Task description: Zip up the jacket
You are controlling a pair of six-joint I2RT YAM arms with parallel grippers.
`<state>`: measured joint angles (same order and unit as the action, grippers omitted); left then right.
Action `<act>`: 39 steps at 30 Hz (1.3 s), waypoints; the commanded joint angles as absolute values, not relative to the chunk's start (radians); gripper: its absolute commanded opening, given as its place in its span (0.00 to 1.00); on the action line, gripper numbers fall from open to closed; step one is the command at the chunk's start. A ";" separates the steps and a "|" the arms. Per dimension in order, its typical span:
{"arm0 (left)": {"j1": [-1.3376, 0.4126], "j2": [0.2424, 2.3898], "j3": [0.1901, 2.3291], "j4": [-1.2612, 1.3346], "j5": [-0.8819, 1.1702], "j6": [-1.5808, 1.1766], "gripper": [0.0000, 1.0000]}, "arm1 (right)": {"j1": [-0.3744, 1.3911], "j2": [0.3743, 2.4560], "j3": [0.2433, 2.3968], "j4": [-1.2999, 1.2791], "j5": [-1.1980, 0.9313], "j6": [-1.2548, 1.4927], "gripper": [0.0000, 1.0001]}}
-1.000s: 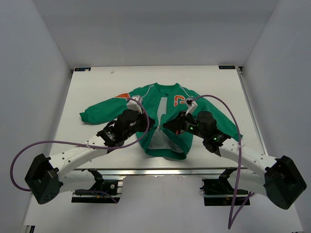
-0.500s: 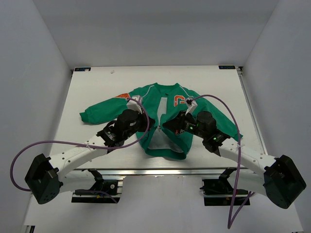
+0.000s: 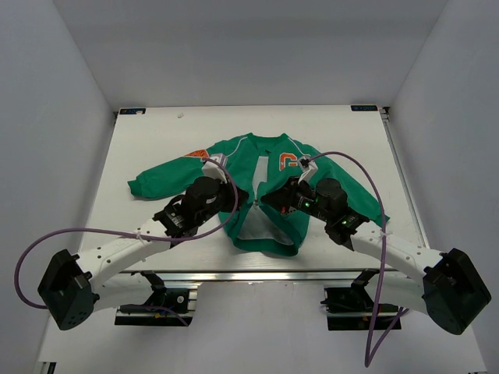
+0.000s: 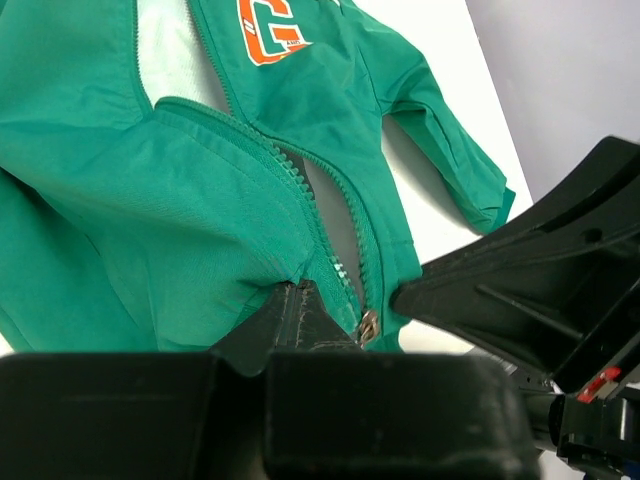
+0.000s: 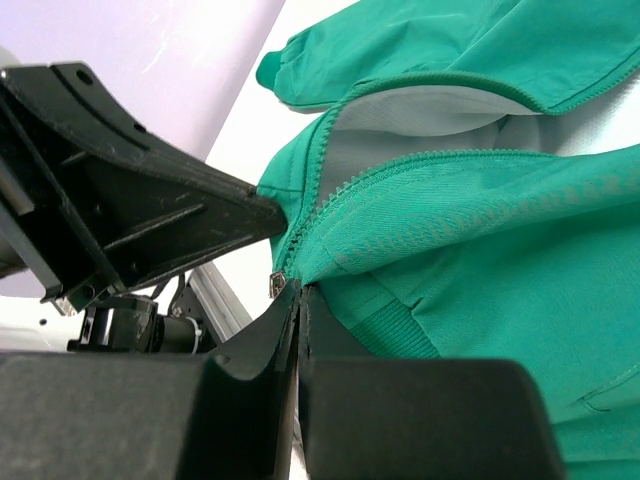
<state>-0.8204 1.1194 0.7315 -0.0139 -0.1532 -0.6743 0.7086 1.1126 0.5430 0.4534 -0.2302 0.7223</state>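
On the white table point(image 3: 156, 132) the small green zip-front jacket point(image 3: 234, 158) lies unzipped; left gripper point(image 4: 297, 297) and right gripper point(image 5: 300, 297) each pinch its hem.

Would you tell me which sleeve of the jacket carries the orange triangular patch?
The sleeve lying out toward the left edge of the top view; its orange patch sits near the shoulder. The other sleeve shows only plain green.
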 commanded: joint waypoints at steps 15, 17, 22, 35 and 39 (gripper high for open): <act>-0.822 1.046 0.677 0.075 -0.123 -0.643 0.00 | 0.710 1.135 0.609 0.451 -0.216 0.766 0.00; -0.824 1.048 0.676 0.077 -0.126 -0.641 0.00 | 0.712 1.140 0.624 0.422 -0.224 0.756 0.00; -0.838 1.046 0.670 0.084 -0.149 -0.632 0.00 | 0.715 1.141 0.627 0.414 -0.219 0.767 0.00; -0.911 1.068 0.692 0.066 -0.233 -0.565 0.00 | 0.733 1.129 0.669 0.339 -0.201 0.730 0.00; -0.916 1.078 0.701 0.051 -0.265 -0.566 0.00 | 0.733 1.112 0.672 0.312 -0.183 0.723 0.00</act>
<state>-0.9020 1.0775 0.6758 0.0547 -0.2375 -0.5797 0.7261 1.1435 0.6247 0.2970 -0.2016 0.7403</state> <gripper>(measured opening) 0.012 0.015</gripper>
